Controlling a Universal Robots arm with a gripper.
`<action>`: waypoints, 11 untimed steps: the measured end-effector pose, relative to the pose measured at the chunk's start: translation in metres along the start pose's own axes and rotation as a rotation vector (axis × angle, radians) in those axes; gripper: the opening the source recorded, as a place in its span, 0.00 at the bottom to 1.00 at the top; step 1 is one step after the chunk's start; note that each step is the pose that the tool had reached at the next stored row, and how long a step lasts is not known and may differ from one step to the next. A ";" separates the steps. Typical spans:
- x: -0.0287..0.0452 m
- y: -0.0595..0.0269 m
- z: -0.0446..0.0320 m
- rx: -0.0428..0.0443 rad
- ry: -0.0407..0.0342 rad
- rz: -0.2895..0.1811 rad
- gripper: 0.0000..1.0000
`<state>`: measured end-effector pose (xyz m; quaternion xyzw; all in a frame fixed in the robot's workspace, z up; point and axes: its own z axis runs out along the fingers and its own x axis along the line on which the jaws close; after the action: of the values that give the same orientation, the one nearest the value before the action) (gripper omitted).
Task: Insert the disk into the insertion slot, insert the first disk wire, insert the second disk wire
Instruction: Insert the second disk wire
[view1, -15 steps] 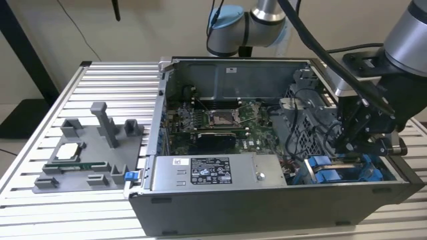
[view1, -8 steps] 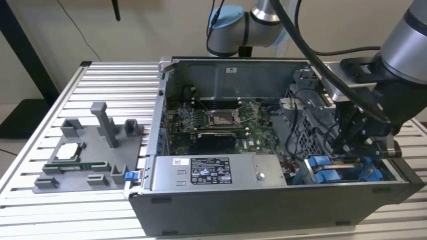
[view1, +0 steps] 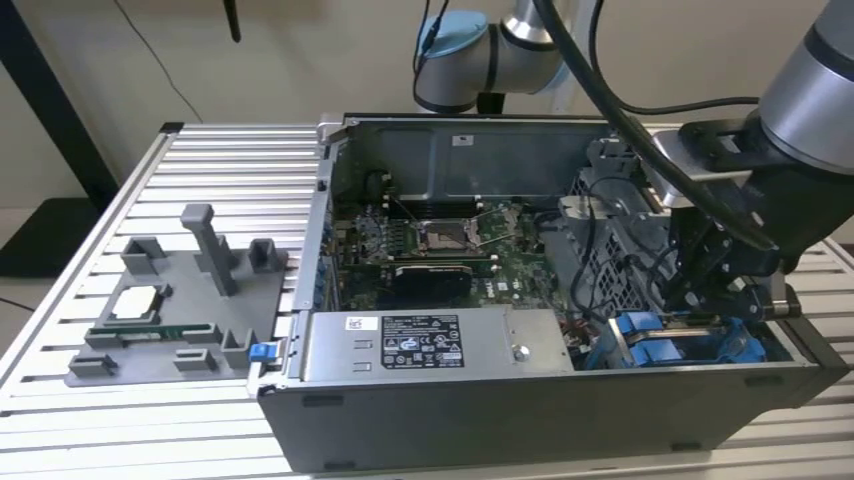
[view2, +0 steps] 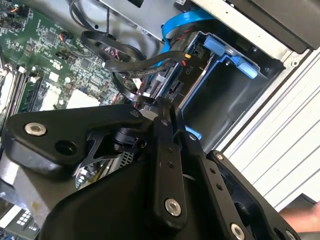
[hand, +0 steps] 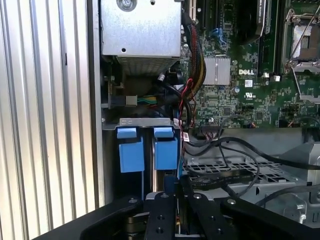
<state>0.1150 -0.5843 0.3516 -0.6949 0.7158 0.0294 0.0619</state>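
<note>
My gripper (view1: 707, 300) reaches down into the front corner of the open computer case on the exterior view's right. The insertion slot (view2: 227, 100) is a grey-walled bay with blue tabs (hand: 131, 152). The disk (view2: 172, 87) stands edge-on in its blue carrier (view2: 200, 75), with only its connector end showing. A plug with coloured wires (view2: 187, 57) sits at that end. In the second wrist view my gripper (view2: 162, 102) is narrowed to a thin gap at the disk's connector edge, shut on the end of a black disk wire (view2: 120, 67). The plug itself is visible just past the fingertips (view2: 167, 150). The gripper (hand: 172, 182) sits just beside the blue tabs.
The grey labelled power-supply box (view1: 427, 345) lies along the case's front wall, beside the bay. The motherboard with its square processor socket (view1: 441, 235) fills the case floor. Loose black cables (hand: 225, 165) loop over a metal cage. A grey fixture with small parts (view1: 174, 300) stands on the slatted table.
</note>
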 end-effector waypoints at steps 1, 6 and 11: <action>0.0000 0.0000 0.0002 0.0000 -0.0002 0.000 0.00; 0.0001 -0.0006 0.0013 0.0000 -0.0003 0.000 0.00; 0.0003 -0.0031 0.0031 0.0000 -0.0002 0.000 0.00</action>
<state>0.1182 -0.5843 0.3487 -0.6949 0.7158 0.0294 0.0620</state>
